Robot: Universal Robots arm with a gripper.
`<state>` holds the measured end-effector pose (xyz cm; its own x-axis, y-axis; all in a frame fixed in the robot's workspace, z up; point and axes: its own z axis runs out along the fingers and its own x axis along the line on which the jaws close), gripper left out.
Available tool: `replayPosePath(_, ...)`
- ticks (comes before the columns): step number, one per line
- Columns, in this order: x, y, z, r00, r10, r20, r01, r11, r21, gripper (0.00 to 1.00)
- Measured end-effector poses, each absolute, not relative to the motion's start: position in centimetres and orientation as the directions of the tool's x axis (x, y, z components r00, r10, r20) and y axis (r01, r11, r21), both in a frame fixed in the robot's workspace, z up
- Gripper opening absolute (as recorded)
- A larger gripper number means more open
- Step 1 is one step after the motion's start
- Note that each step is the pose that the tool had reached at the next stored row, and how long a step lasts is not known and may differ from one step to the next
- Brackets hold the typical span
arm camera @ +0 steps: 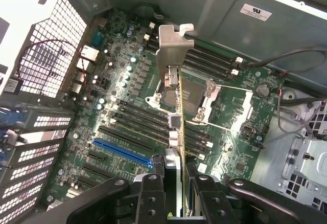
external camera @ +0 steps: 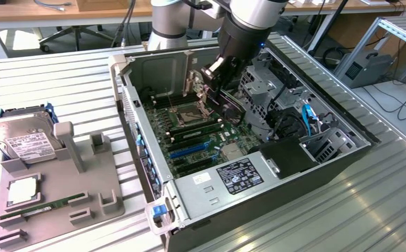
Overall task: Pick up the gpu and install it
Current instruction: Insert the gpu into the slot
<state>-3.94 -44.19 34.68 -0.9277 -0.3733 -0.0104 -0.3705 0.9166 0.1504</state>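
My claw (arm camera: 176, 185) is clamped on the gpu (arm camera: 171, 50), bracket end leading, with the blue slot (external camera: 189, 151) toward six o'clock in the exterior view.

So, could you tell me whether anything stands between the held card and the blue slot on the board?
Nothing visible does. The card, clamped in the jaws, hangs over the processor socket; the blue slot lies bare, no cable across it.
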Motion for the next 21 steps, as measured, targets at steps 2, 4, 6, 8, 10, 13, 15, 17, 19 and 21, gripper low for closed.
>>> replayPosePath(2,-3.94,-44.19,34.68,-0.925,-0.38,-0.01,-0.377,0.914,0.15,0.27)
replayPosePath(4,-3.94,-44.19,34.68,-0.923,-0.384,-0.01,-0.381,0.912,0.15,0.27)
replayPosePath(6,-3.94,-44.19,34.68,-0.921,-0.389,-0.01,-0.386,0.91,0.15,0.27)
replayPosePath(8,-3.94,-44.19,34.68,-0.92,-0.392,-0.01,-0.389,0.909,0.15,0.27)
replayPosePath(10,-3.94,-44.19,34.68,-0.918,-0.397,-0.01,-0.394,0.907,0.15,0.27)
replayPosePath(13,-3.94,-44.19,34.68,-0.915,-0.403,-0.01,-0.4,0.904,0.15,0.27)
replayPosePath(15,-3.94,-44.19,34.67,-0.912,-0.41,-0.011,-0.406,0.901,0.15,0.27)
replayPosePath(17,-3.94,-44.19,34.68,-0.909,-0.416,-0.01,-0.413,0.898,0.15,0.27)
replayPosePath(19,-3.94,-44.19,34.68,-0.907,-0.42,-0.01,-0.417,0.896,0.15,0.27)
replayPosePath(21,-3.94,-44.19,34.68,-0.905,-0.424,-0.01,-0.421,0.894,0.15,0.27)
